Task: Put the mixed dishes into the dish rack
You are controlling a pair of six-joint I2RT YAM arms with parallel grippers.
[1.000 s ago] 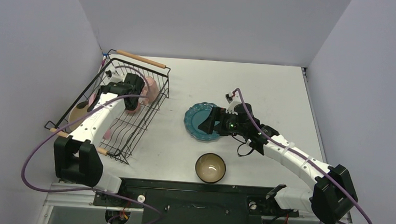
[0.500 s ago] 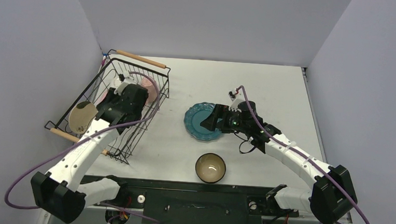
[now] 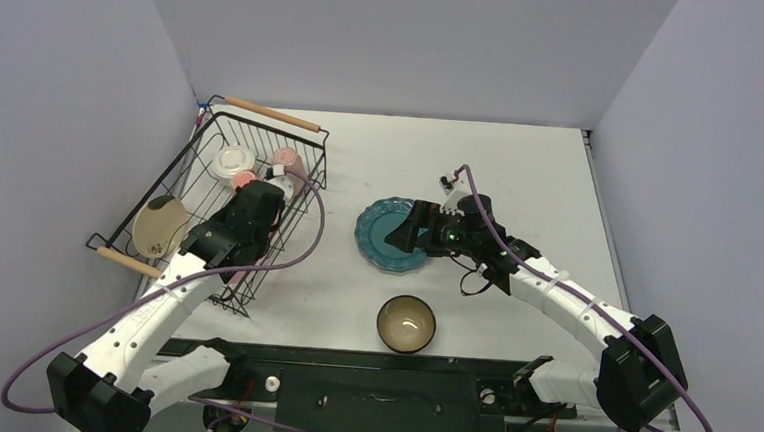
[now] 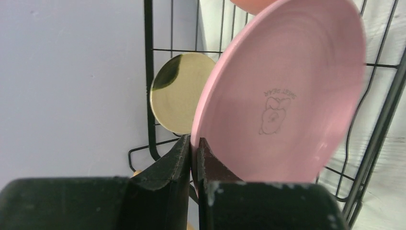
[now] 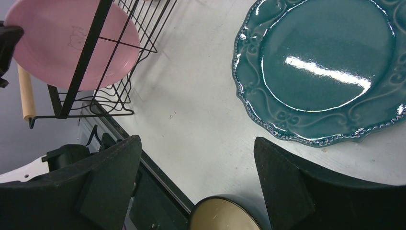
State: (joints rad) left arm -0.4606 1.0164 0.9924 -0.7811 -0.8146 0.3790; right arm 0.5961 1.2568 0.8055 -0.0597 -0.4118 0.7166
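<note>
My left gripper point(image 3: 245, 220) is shut on the rim of the pink plate point(image 4: 287, 86) and holds it on edge inside the black wire dish rack point(image 3: 317, 164), near its near right side. The plate also shows in the right wrist view point(image 5: 48, 38). The cream plate point(image 3: 157, 224) stands at the rack's left wall point(image 4: 179, 93). A white mug point(image 3: 233, 159) and two pink mugs point(image 3: 286, 158) sit at the rack's far end. My right gripper point(image 3: 407, 236) is open and empty point(image 5: 196, 141) over the teal scalloped plate point(image 3: 385, 238) on the table.
The dark bowl with cream inside point(image 3: 406, 324) stands on the table near the front edge, below the teal plate, and shows in the right wrist view point(image 5: 225, 215). The rack's wooden handles point(image 3: 272, 115) lie at its far and near ends. Grey walls enclose the table.
My left arm has swung round and its gripper has moved toward the rack's near right side with the pink plate, uncovering the mugs. The right gripper has barely moved.
</note>
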